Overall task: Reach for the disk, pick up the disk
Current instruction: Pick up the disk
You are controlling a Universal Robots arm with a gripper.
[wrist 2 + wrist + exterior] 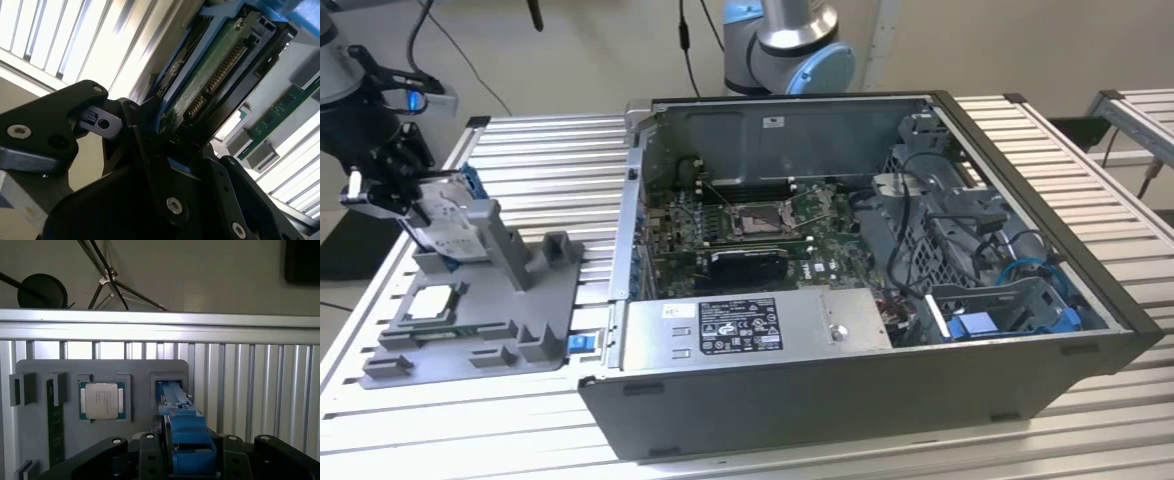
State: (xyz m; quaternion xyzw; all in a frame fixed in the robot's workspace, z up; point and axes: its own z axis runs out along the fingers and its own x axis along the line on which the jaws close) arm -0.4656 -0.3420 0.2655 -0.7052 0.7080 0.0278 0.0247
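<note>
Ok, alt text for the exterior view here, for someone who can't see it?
The tool is at the disk, which stands upright in a grey fixture at the exterior view's left. A processor chip lies flat on that fixture; an open computer case sits to its right on the slatted table.

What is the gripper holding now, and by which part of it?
The disk, which stands in the grey fixture. The fingers appear shut on its blue-bracketed edge.

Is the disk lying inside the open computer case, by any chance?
No, the disk stands in the grey holder outside the case, at the exterior view's left.
</note>
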